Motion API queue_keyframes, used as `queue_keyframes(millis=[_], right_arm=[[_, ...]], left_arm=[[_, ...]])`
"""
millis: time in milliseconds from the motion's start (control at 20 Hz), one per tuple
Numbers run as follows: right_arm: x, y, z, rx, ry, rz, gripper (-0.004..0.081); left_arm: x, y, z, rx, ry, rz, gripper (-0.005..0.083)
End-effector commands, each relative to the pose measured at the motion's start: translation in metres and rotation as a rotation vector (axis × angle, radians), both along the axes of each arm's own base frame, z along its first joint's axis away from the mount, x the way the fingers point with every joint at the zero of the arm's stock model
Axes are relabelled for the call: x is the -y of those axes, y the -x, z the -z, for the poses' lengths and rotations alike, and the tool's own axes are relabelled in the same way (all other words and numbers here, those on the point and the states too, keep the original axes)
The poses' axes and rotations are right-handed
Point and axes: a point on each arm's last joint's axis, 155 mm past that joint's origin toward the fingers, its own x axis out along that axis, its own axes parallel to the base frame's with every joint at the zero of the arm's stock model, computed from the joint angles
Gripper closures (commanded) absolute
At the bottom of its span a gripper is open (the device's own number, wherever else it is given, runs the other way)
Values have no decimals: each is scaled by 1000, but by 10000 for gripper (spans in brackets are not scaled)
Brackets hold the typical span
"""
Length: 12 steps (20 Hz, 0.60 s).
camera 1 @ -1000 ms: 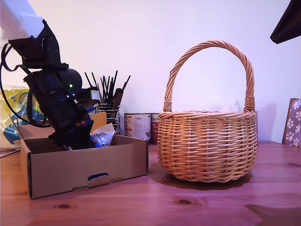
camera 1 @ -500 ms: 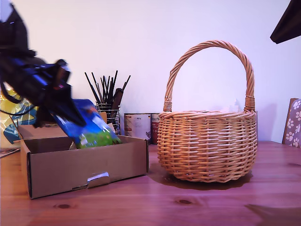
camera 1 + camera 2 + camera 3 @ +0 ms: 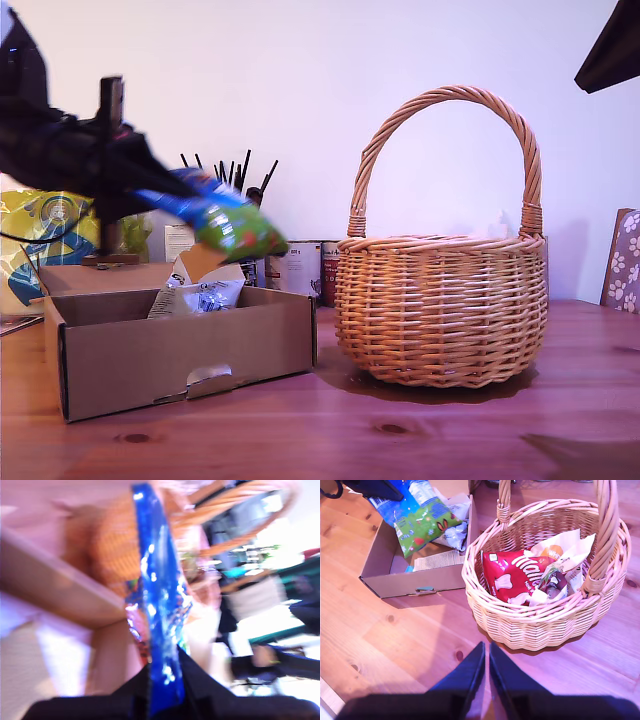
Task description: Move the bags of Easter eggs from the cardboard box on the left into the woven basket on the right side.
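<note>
- The shiny blue-and-green foil bag of Easter eggs (image 3: 215,218) hangs crinkled above the shallow brown corrugated cardboard box (image 3: 180,350), clear of its walls for carrying, you see.
- My first gripper (image 3: 165,680) has its jaws clamped on the bag's edge.
- A silvery-white foil packet (image 3: 205,296) waits in the box.
- The round honey-tan wicker basket (image 3: 440,310), on the wooden table (image 3: 450,430), already holds packets.
- My second gripper (image 3: 486,655), jaws closed and empty, hovers beside the basket.

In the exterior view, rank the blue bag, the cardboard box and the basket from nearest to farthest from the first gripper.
1. Blue bag: held by my first gripper, above the box.
2. Cardboard box: just below, at the exterior view's left.
3. Basket: farthest, toward the exterior view's right.
</note>
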Motion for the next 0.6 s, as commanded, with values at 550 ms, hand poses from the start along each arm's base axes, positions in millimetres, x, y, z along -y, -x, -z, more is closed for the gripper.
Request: queue_keyframes(millis=[550], right_arm=[[2,3,10,-29,10,4,775]], left_arm=[[89,43,-28,68,159,229,796]])
